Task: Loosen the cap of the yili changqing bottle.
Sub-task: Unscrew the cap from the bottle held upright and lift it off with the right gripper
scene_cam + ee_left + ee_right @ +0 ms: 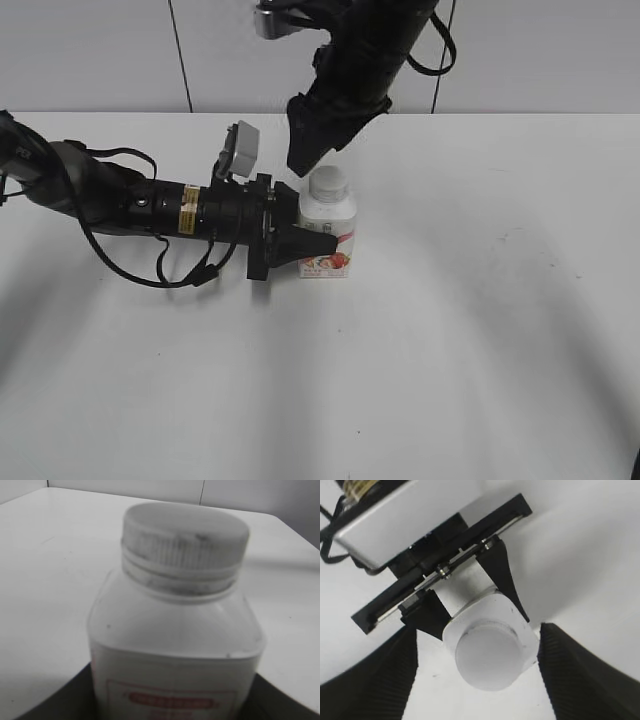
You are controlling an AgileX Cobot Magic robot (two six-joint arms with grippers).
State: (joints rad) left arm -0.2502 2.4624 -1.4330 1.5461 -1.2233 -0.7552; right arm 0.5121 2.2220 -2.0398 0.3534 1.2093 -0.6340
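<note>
Both arms black, tubular, with loose black cables. Left arm [150,205] carries a yellow label band and a grey-white camera box [243,148] at the wrist. Right hand [477,680] has black ribbed finger pads [580,680]; visible screws on the left hand's rail.

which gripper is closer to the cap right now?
Right. The right gripper hangs open directly above the cap, pads either side, not touching. The left gripper is lower, clamped on the bottle body.

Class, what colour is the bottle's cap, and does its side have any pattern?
White, with fine vertical ribbing around the side of the cap; the left wrist view shows it best.
</note>
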